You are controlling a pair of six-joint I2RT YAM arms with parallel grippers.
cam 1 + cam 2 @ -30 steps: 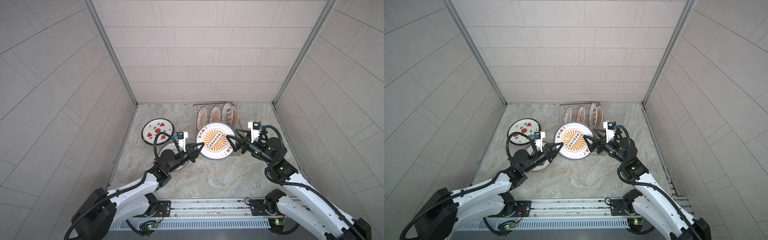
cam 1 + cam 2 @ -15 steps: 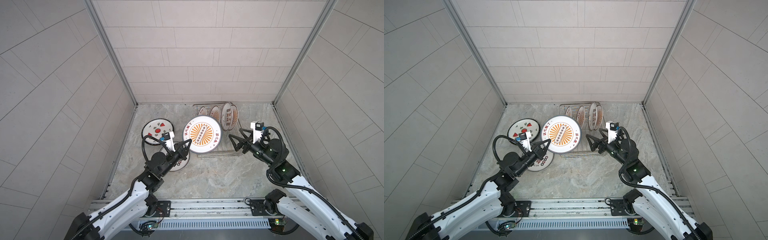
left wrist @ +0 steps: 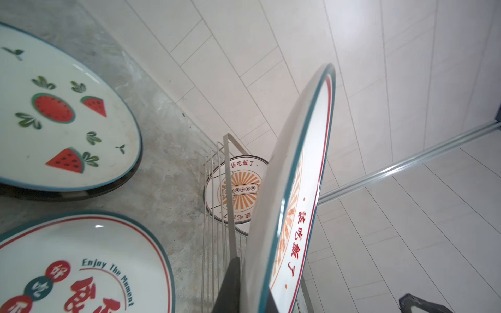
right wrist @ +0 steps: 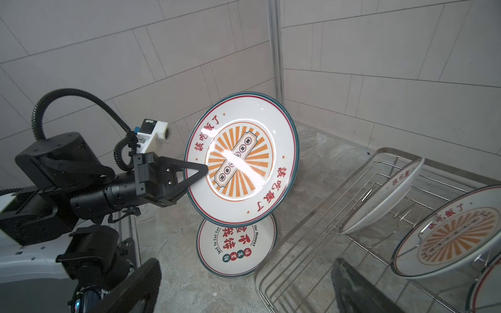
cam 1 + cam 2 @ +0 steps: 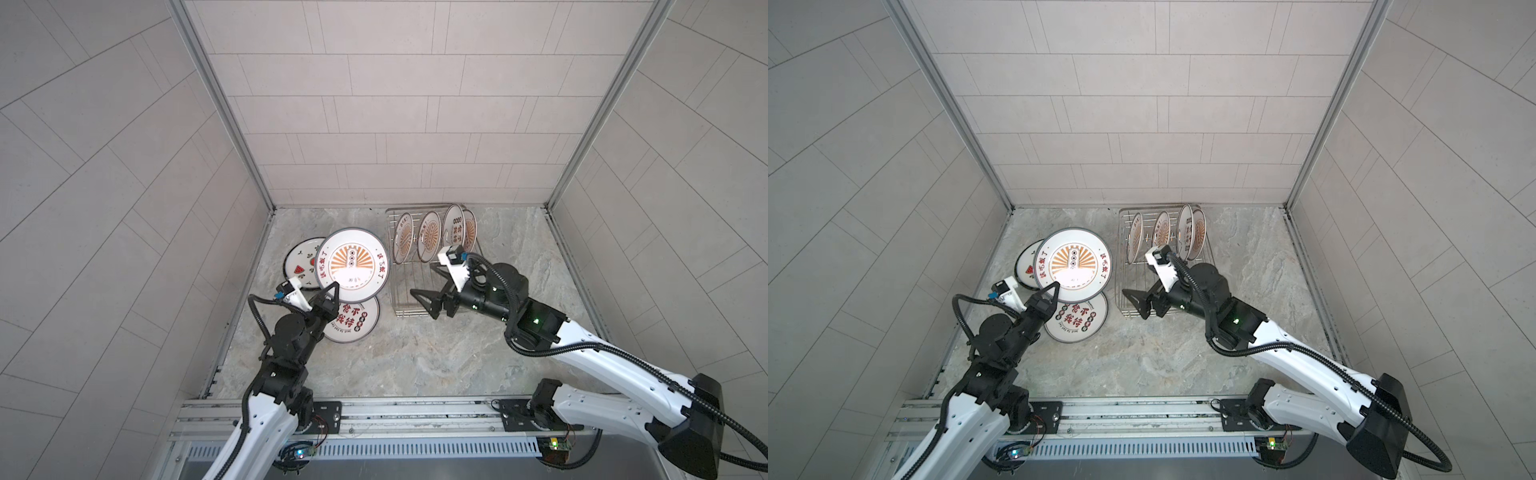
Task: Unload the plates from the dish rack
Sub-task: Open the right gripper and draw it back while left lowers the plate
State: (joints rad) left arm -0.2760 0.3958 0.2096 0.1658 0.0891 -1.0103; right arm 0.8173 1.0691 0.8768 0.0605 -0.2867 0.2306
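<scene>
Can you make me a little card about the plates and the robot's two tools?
Left tool: shut on the sunburst plate, held clear of the table
Right tool: open, empty, over the dish rack
In rack: four plates standing on edge
On table: watermelon plate and red-lettered plate, lying flat

Bright even overhead light; soft shadows; glare streak on sunburst plate (image 4: 241, 162); wide-angle bowing at edges.

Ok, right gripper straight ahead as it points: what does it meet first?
Can't say for sure what the right gripper meets first; depth unclear, maybe the held sunburst plate.
</scene>
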